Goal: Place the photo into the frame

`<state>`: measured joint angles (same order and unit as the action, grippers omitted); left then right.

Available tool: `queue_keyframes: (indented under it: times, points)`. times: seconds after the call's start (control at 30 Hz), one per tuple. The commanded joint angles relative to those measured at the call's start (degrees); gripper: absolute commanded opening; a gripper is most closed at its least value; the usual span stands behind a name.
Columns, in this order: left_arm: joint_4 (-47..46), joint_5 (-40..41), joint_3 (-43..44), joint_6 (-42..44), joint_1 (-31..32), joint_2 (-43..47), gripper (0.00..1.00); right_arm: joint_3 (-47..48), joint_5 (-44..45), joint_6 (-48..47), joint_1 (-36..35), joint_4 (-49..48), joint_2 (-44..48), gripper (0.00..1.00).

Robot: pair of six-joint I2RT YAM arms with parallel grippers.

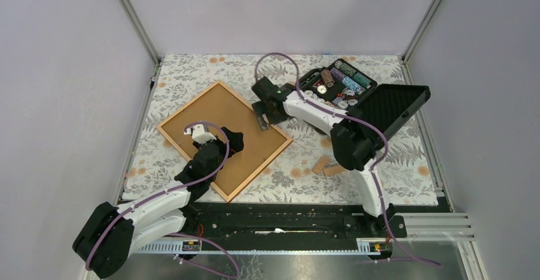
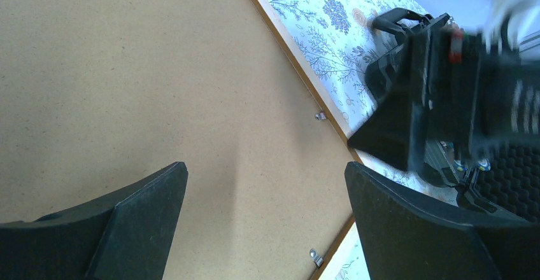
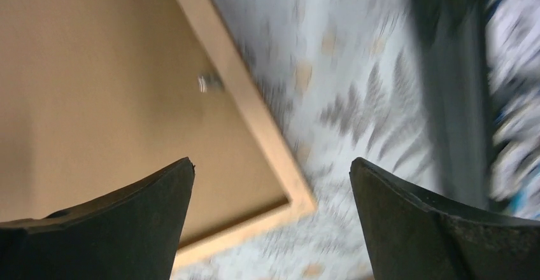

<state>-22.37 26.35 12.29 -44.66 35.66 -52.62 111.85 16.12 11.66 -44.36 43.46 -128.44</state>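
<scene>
A leaf-patterned cloth covers the table. On its left half the frame lies flat, turned so its corners point near, far, left and right. A plain brown board fills the thin tan border from edge to edge. The photo itself cannot be seen in any view, so I cannot tell whether it lies under the board.

At the far right stands an open black case, its lid thrown back to the right. Its tray holds small rolls and round pieces. Any markings on them are too small to read.

The left gripper hangs low over the middle of the board. Its two dark fingers are spread wide with nothing between them. The overhead view does not show whether they touch the board.

The right gripper is over the frame's far-right side, above one corner of the border. It too stands wide open and grips nothing. Its wrist picture is blurred, but bare cloth and the tan border show between its fingers.

Two small tan blocks lie side by side on the cloth, to the right of the frame and nearer than the case.

Small metal clips sit on the board just inside the border — one also shows in the right wrist view.
</scene>
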Motion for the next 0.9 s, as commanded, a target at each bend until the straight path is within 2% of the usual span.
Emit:
queue_keyframes:
  times: [0.0,0.07,0.13,0.27,0.4,0.53,0.57,0.63,0.73,0.8,0.87]
  points:
    - [-1.3,-0.2,1.8,0.0,0.0,0.4,0.99,-18.3,-12.2,21.2,-0.5,-6.1,14.1,1.0]
    - [-1.3,-0.3,1.6,0.0,0.0,0.6,0.99,-25.1,-12.7,26.4,-0.5,-10.5,18.6,1.0]
    - [-1.3,-0.3,1.4,-0.1,0.0,1.0,0.99,-28.7,-10.1,31.5,-0.4,-10.4,21.4,1.0]
    - [-1.4,-0.2,1.2,-0.2,0.0,1.5,0.99,-36.8,-13.1,39.5,-0.5,-16.7,23.5,1.0]
    - [-1.4,0.0,0.9,-0.2,0.0,1.9,0.99,-40.5,-15.0,45.9,-0.7,-22.8,21.9,0.97]
    - [-1.4,0.0,0.8,-0.2,0.0,2.0,0.99,-40.6,-14.0,47.4,-0.8,-24.6,19.9,0.89]
    - [-1.4,0.0,0.8,-0.3,0.0,2.1,0.99,-40.5,-13.8,47.1,-0.8,-24.8,19.4,0.84]
    - [-1.4,0.1,0.7,-0.3,0.1,2.2,0.99,-40.1,-12.8,46.1,-0.7,-24.9,18.6,0.67]
    - [-1.4,0.2,0.6,-0.3,0.1,2.3,0.99,-38.7,-11.4,42.0,0.1,-24.5,17.4,0.51]
    - [-1.5,0.3,0.6,-0.4,0.2,2.3,0.99,-37.5,-11.0,38.5,1.9,-24.4,16.6,0.37]
    - [-1.4,0.5,0.7,-0.2,0.3,2.3,0.99,-37.2,-12.0,33.7,4.0,-27.0,15.7,0.27]
